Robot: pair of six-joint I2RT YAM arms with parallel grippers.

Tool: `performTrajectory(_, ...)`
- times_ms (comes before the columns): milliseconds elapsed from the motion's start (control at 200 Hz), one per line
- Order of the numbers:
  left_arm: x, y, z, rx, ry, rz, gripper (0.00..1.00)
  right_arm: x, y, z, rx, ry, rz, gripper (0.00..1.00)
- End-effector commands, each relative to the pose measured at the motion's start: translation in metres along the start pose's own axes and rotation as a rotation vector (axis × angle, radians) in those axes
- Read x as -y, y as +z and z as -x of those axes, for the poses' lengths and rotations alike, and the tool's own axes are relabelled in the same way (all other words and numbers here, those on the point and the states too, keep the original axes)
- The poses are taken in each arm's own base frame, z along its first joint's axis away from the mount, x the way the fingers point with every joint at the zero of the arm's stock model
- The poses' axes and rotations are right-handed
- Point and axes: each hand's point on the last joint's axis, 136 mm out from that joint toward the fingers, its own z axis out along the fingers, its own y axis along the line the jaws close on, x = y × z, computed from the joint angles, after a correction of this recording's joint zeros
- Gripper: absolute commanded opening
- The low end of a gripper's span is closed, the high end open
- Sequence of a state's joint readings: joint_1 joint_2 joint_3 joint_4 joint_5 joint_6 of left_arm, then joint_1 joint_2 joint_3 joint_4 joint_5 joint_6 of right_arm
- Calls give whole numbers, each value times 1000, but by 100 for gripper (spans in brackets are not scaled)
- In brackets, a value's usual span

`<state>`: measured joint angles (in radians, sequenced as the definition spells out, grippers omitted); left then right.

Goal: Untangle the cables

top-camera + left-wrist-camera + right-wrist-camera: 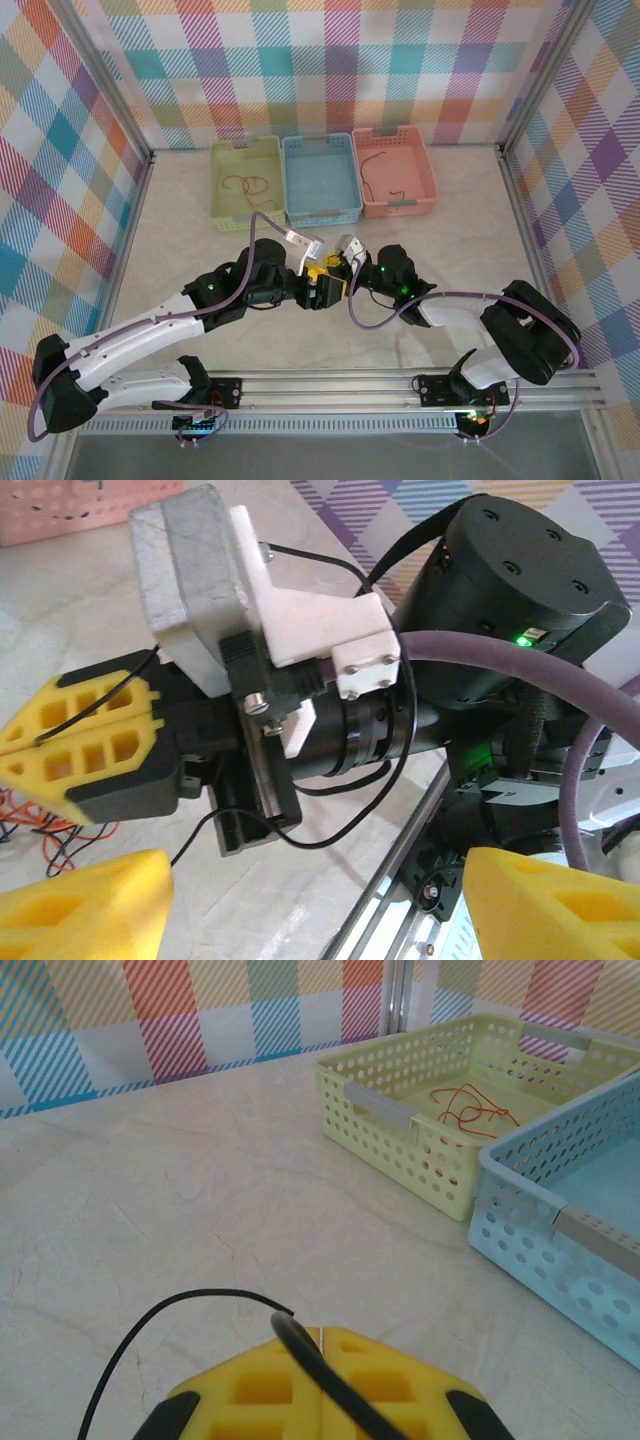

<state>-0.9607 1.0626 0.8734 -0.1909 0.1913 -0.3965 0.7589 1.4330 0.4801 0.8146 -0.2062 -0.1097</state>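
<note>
My right gripper (322, 1345) is shut on a thin black cable (190, 1300) that curls out to the left over the tabletop. In the left wrist view the same black cable (300, 842) runs from the right gripper's closed yellow pads (80, 742) and loops under its body. My left gripper (310, 905) is open, its yellow fingers (85, 910) wide apart, with nothing held between them. Red-orange cables (30, 825) lie on the table at the left edge. Both grippers meet mid-table, left gripper (335, 290), right gripper (322, 268).
Three baskets stand at the back: a yellow-green basket (222, 195) holding a red-orange cable (248, 184), a blue basket (320, 212), and a pink basket (428, 170) holding a black cable (372, 185). The arms' thick purple cables (400, 318) arch over the middle.
</note>
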Motion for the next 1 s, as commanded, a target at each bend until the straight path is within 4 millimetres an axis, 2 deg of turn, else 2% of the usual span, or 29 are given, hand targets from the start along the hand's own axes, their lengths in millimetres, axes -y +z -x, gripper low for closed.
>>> performTrajectory(0, 9, 11, 4, 4, 29, -59, 73, -5, -1, 12, 38, -10, 26, 0)
performTrajectory(200, 7, 27, 5, -15, 38, -53, 71, -6, -1, 12, 35, -9, 29, 0)
performTrajectory(320, 6, 32, 7, -21, 43, -45, 63, -6, 0, 11, 33, -9, 32, 0)
performTrajectory(415, 6, 33, 9, -18, 44, -40, 48, -6, 0, 11, 33, -9, 32, 0)
performTrajectory(610, 5, 19, 21, 49, 48, -11, 0, -6, 0, 11, 30, -8, 30, 0)
performTrajectory(900, 1, -27, 66, 218, 51, 109, 0, -7, 0, 10, 27, -7, 40, 0)
performTrajectory(995, -14, -38, 79, 264, 7, 210, 0, -9, 1, 10, 25, -5, 50, 0)
